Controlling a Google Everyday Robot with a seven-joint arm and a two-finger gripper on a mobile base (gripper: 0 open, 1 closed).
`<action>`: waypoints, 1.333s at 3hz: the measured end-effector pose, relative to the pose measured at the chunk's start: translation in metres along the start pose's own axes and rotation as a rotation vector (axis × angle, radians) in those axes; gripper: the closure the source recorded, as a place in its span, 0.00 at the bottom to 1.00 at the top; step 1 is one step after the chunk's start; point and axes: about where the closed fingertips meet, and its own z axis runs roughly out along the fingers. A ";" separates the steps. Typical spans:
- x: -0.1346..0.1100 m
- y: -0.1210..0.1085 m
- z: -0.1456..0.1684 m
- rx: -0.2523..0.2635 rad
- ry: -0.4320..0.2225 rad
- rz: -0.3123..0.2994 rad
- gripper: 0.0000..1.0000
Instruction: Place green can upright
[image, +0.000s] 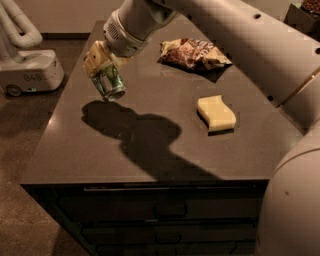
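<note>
The gripper (106, 75) hangs over the left part of the worktop (150, 165), near its left edge and about midway between the far and near edges; its jaws are closed around the green can (114, 86), gripping it at the upper half; the can is tilted, its silver rim pointing down and toward the near edge, and it is held well above the dark surface; the shadow (135, 132) of the arm (225, 25) and can spreads over the worktop below it and runs toward the near edge; a yellow sponge (216, 113) lies flat in the right half, well apart from the can; a crumpled snack bag (192, 52) lies toward the far edge, beyond the sponge; on the floor past the left edge stands a white wheeled base (30, 75).
</note>
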 end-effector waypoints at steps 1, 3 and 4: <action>-0.010 0.011 -0.015 -0.075 -0.139 -0.123 1.00; -0.011 0.022 -0.015 -0.171 -0.435 -0.298 1.00; -0.010 0.027 -0.009 -0.188 -0.552 -0.382 1.00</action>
